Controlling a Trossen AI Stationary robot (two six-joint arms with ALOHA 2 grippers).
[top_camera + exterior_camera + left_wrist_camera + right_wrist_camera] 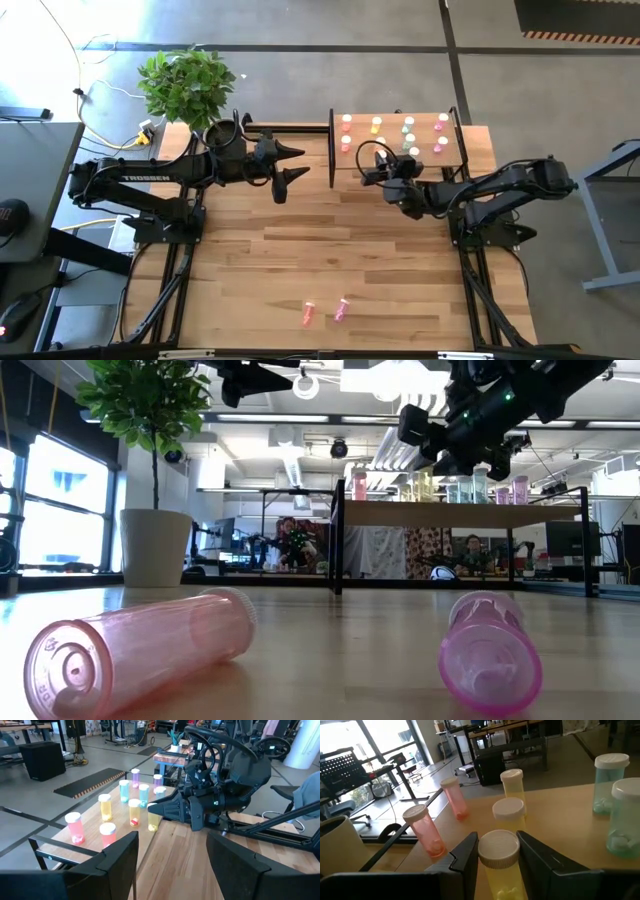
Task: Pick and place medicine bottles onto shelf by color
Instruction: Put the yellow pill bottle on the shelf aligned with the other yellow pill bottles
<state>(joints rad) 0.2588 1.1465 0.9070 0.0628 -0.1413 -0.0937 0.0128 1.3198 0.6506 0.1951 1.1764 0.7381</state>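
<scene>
The shelf (455, 155), a light-wood board on a black frame, stands at the table's far right. Upright bottles stand on it in rows: pink (426, 831), yellow (512, 782), pale green (607, 780) and magenta (135, 776). My right gripper (372, 166) is at the shelf's near edge, shut on a yellow bottle (498, 849) with a white cap. My left gripper (300, 165) hangs open left of the shelf and holds nothing. A pink bottle (308, 314) and a magenta bottle (341, 310) lie on their sides near the table's front edge. My right gripper pinches the yellow bottle between its two fingers, on the body just below the white cap (487, 870). The fingers (465, 854) reach in about level from the table's near right. The bottle stands upright in line with the yellow row; whether its base (152, 826) touches the shelf I cannot tell.
A potted plant (190, 85) stands at the table's far left corner. The shelf's black post (331, 150) rises between the two grippers. Bare wood lies between the arms and the two lying bottles (140, 650) (490, 655).
</scene>
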